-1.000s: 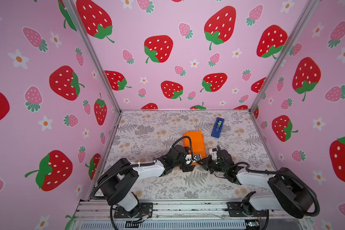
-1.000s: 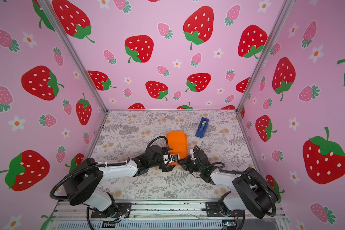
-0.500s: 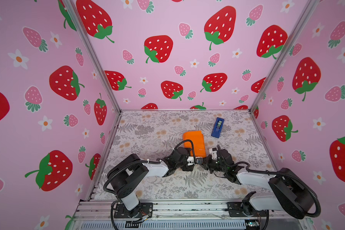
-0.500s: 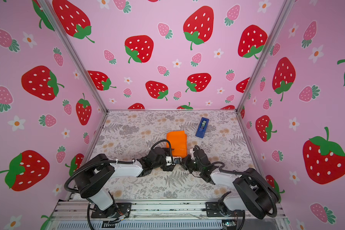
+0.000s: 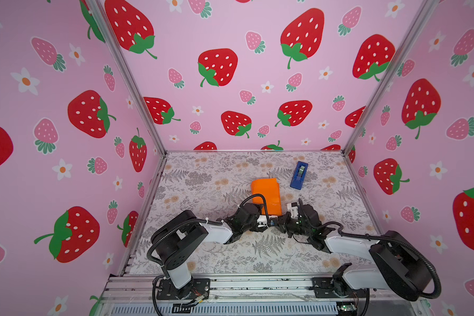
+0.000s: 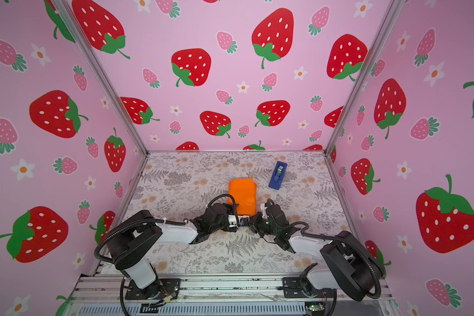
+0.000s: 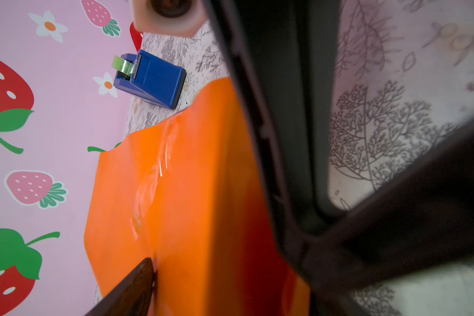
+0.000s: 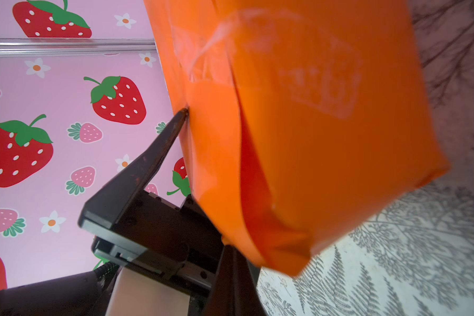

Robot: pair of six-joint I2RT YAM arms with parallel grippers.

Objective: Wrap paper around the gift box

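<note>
The gift box is hidden inside the orange paper (image 5: 266, 194) (image 6: 242, 194), which lies as a taped parcel mid-table. My left gripper (image 5: 269, 219) (image 6: 240, 220) is at the parcel's near end, jaws wide apart around the loose paper (image 7: 203, 191). One of its fingers (image 7: 133, 288) (image 8: 173, 128) touches the paper's upper face; the other is hidden. My right gripper (image 5: 281, 219) (image 6: 251, 220) (image 8: 228, 253) is shut and empty. Its tip meets the near corner of the paper (image 8: 326, 150), right beside the left gripper.
A blue tape dispenser (image 5: 299, 175) (image 6: 277, 175) (image 7: 155, 79) stands behind and to the right of the parcel. Clear tape strips (image 7: 159, 164) run along the paper. Pink strawberry walls (image 5: 230, 68) close in the floral table (image 5: 203, 177) on three sides.
The left arm has drawn back slightly and its gripper has slid a little right along the parcel's near end, with its jaws narrowing. The right gripper and the parcel have hardly moved.
</note>
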